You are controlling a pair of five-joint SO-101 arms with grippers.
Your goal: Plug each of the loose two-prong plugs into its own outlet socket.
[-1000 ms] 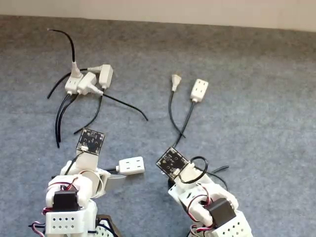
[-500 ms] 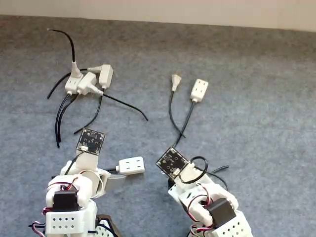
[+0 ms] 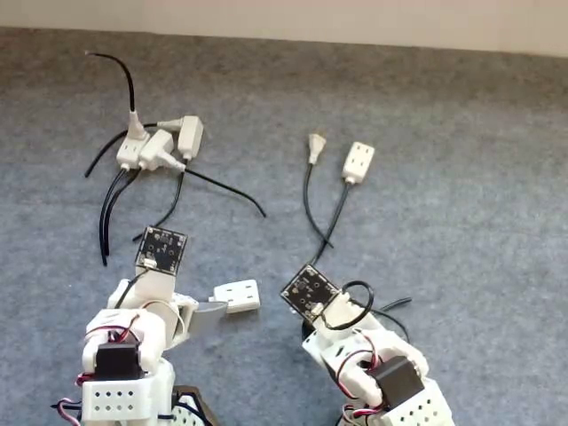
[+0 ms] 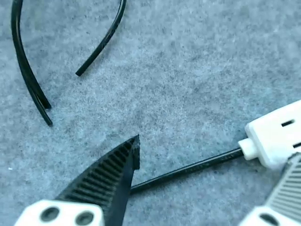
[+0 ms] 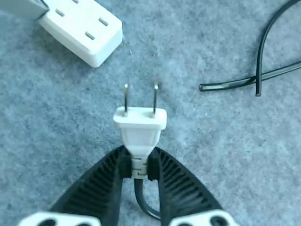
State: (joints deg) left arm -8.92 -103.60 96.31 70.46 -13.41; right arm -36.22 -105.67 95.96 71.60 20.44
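Plain indoor room: grey carpet (image 3: 444,222), pale wall (image 3: 355,18) behind.

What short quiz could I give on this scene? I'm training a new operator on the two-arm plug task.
1. True or false: the right gripper is shut on a two-prong plug.
2. The left gripper is open. What runs between its fingers? A) a black cable B) a screwdriver C) a pair of prongs
3. Fill in: in the high view, the loose plug far from the arms lies beside a white ____.
Key: 1 true; 2 A; 3 socket.
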